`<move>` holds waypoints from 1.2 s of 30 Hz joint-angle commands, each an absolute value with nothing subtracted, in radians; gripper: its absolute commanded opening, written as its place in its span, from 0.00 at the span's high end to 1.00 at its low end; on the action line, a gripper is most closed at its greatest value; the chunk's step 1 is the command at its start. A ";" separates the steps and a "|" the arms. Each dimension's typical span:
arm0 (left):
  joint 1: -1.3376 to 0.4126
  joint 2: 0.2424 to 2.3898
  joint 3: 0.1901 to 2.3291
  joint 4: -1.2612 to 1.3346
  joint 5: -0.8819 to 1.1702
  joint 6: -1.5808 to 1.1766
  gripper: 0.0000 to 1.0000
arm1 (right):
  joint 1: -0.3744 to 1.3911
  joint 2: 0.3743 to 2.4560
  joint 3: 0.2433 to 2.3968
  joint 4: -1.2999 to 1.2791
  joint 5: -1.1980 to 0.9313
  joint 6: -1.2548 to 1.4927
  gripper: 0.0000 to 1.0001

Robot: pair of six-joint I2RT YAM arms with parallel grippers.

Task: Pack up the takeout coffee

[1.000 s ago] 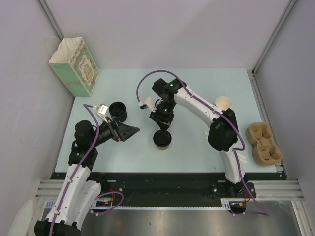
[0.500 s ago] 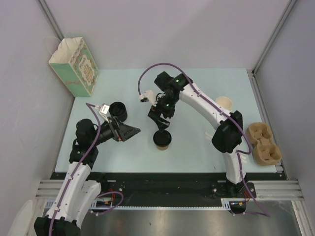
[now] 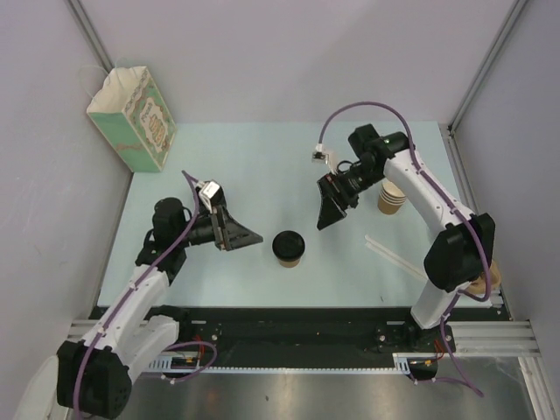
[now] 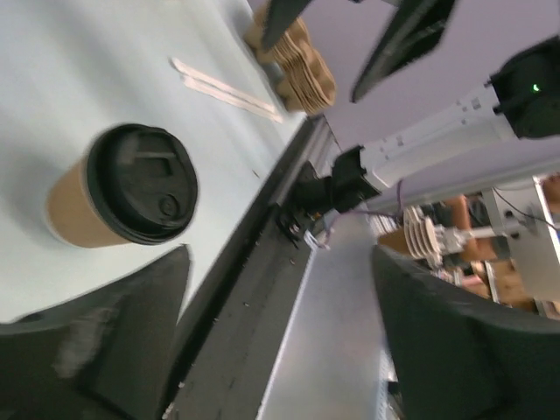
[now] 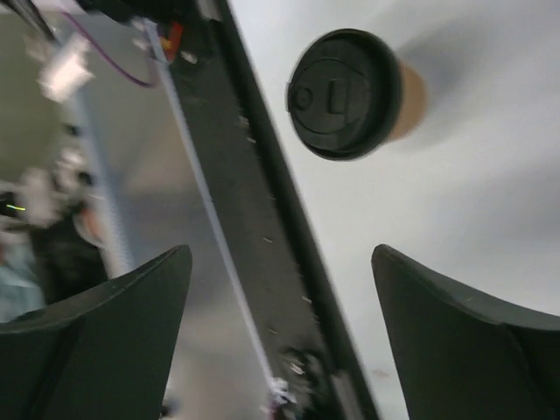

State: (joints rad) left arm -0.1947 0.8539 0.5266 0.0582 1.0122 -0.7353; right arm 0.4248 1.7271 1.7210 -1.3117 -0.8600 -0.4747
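The takeout coffee, a tan paper cup with a black lid, stands upright on the pale table near its front middle. It also shows in the left wrist view and in the right wrist view. My left gripper is open and empty, just left of the cup and pointing at it. My right gripper is open and empty, raised to the right of the cup and behind it. Neither gripper touches the cup.
A patterned paper bag stands at the back left corner. A stack of lidless tan cups stands at the right behind my right arm. Wooden stir sticks lie right of the coffee. A pulp cup carrier sits at the right edge.
My right gripper has lifted off the lidded cup and pulled away to the right and back. My left arm has swung its gripper to the right, closer to the cup.
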 commanded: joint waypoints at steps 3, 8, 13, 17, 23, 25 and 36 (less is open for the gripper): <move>-0.316 0.946 0.569 0.192 1.034 -0.775 0.45 | 0.426 1.623 1.451 -0.949 -1.198 -0.142 0.25; -0.354 1.052 0.580 0.251 1.006 -0.801 0.75 | 0.500 1.560 1.318 -0.665 -1.126 0.145 0.48; -0.409 1.133 0.603 0.262 0.971 -0.809 0.97 | 0.549 1.604 1.287 -0.586 -1.051 0.202 0.61; -0.436 1.199 0.632 0.256 0.950 -0.790 1.00 | 0.569 1.640 1.278 -0.571 -1.023 0.212 0.66; -0.440 1.272 0.632 0.261 0.922 -0.790 1.00 | 0.580 1.684 1.276 -0.561 -0.985 0.198 0.71; -0.440 1.296 0.640 0.246 0.908 -0.772 1.00 | 0.583 1.693 1.276 -0.563 -0.970 0.190 0.72; -0.443 1.400 0.684 0.151 0.835 -0.698 1.00 | 0.600 1.750 1.276 -0.558 -0.922 0.179 0.76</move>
